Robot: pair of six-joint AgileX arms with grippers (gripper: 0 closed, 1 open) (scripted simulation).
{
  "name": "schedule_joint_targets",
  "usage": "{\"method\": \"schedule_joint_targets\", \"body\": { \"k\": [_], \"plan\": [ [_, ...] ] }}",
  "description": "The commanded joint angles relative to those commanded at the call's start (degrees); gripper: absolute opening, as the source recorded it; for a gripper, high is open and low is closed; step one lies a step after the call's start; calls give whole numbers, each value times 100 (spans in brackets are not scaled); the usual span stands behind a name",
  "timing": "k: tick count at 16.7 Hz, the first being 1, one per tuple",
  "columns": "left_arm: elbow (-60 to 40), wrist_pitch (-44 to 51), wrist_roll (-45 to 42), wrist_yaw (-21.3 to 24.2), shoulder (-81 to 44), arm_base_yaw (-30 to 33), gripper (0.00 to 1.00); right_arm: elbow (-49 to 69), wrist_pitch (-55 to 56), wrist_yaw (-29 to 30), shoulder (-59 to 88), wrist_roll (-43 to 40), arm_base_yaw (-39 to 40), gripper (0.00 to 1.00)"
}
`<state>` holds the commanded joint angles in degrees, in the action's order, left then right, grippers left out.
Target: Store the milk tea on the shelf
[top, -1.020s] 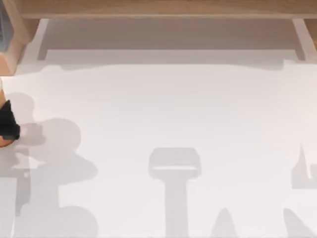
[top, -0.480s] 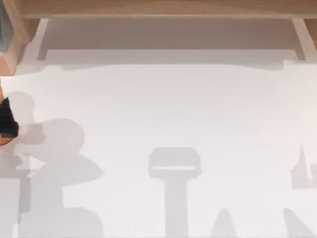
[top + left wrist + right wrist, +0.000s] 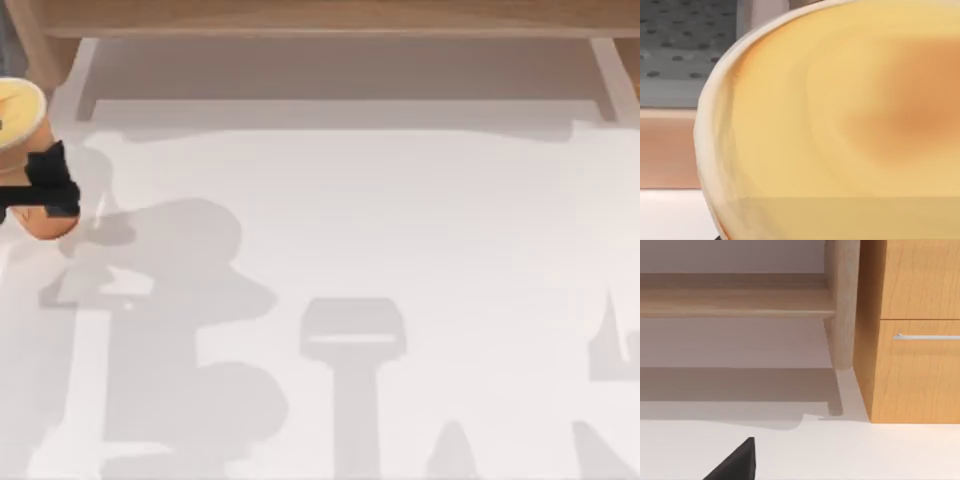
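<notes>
From above, the milk tea (image 3: pixel 22 130) is hanging at the far left edge of the white desk (image 3: pixel 380 230), tilted so its pale yellow top is facing up toward the shelf (image 3: pixel 320 20) that is running along the back. The left claw (image 3: pixel 45 185) is clamped across the cup's orange-tan body, one dark finger (image 3: pixel 52 178) lying over its side. The cup is sitting near the shelf's left post but apart from it.

In the left wrist view, the milk tea's yellow top (image 3: pixel 840 125) is looming very close.

In the right wrist view, a black tip of the right claw (image 3: pixel 737 462) is poking in above the desk; I cannot tell how its fingers are standing. It is facing the shelf's board (image 3: pixel 735 302) and a post beside an orange-wood cabinet (image 3: pixel 915 330).
</notes>
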<state>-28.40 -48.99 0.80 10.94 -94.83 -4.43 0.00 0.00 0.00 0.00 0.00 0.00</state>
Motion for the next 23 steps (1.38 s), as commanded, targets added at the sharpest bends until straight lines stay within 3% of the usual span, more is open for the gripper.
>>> {"method": "schedule_joint_targets", "body": {
  "k": [6, 13, 19, 23],
  "plan": [
    [-1926, 1845, 666, -820, -489, 1568, 0, 0, 0, 0, 0, 0, 0, 100],
    [-4873, 3921, 999, -2215, -945, 3149, 0, 0, 0, 0, 0, 0, 0, 100],
    [-6925, 5235, 935, -3383, -1799, 3574, 0, 0, 0, 0, 0, 0, 0, 100],
    [-7662, 5667, 856, -3820, -2173, 3604, 0, 0, 0, 0, 0, 0, 0, 100]
  ]
}}
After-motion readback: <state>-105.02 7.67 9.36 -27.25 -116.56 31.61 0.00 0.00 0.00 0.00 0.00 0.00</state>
